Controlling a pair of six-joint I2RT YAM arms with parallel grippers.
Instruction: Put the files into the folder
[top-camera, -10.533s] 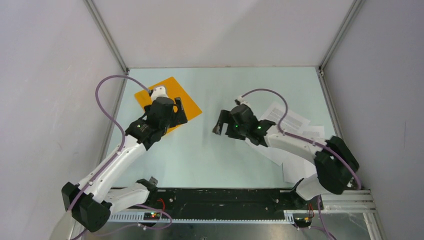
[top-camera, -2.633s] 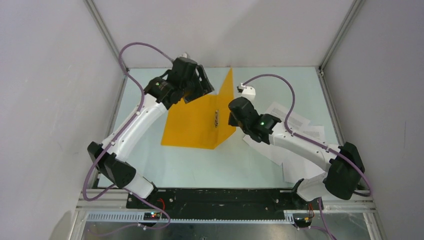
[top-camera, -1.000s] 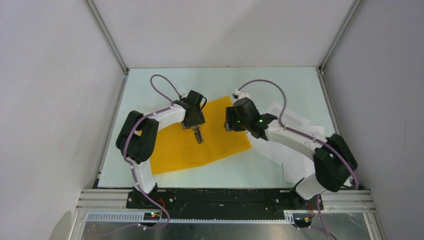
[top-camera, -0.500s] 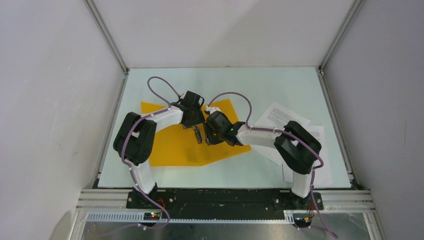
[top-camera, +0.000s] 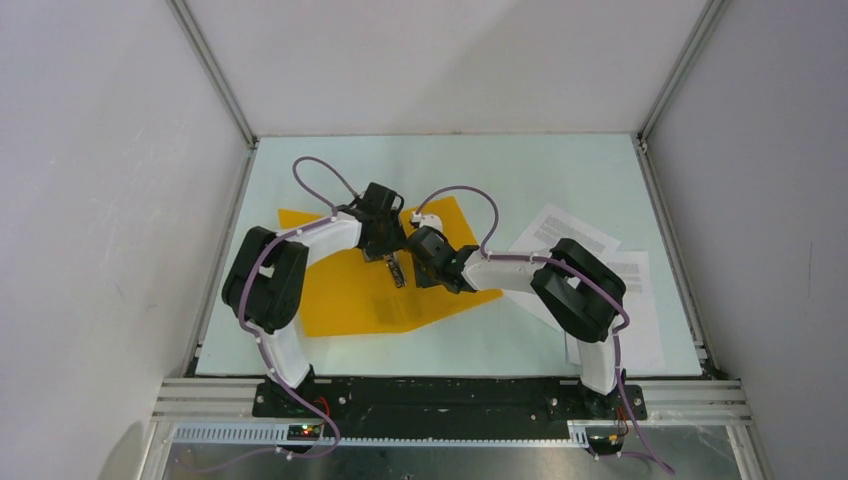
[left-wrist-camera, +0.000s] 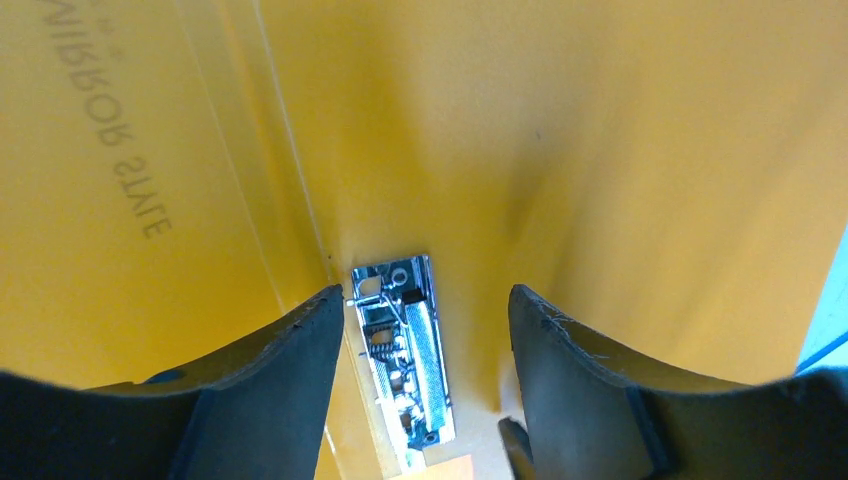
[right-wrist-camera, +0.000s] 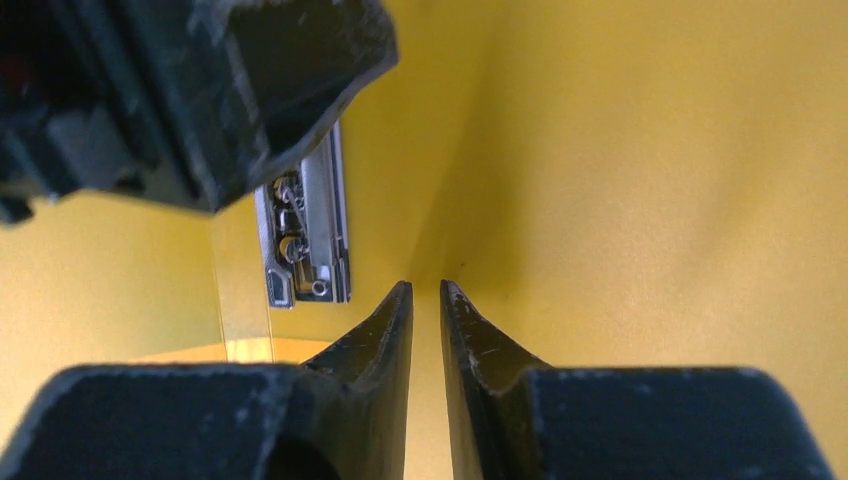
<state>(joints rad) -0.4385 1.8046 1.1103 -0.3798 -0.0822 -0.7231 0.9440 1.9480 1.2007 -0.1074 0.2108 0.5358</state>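
The orange-yellow folder (top-camera: 340, 300) lies open and flat on the table, its metal clip (top-camera: 396, 270) along the spine. My left gripper (top-camera: 385, 258) hangs open just over that clip (left-wrist-camera: 405, 350), one finger on each side, touching nothing. My right gripper (top-camera: 418, 272) is close beside it over the right flap (right-wrist-camera: 650, 180), its fingers drawn in to a thin slit with nothing between them. In the right wrist view the clip (right-wrist-camera: 305, 235) sits just left of the tips (right-wrist-camera: 427, 285), under the left gripper (right-wrist-camera: 200, 80). The files (top-camera: 560, 232) lie loose to the right.
More white sheets (top-camera: 640, 300) spread toward the table's right edge, partly under the right arm. Grey walls with metal frame posts close the table in on three sides. The two grippers are nearly touching above the folder's spine.
The right arm swung left from the folder's right edge to beside the clip, and its jaws narrowed. The left gripper came down over the clip, open. The folder's left flap now lies flat.
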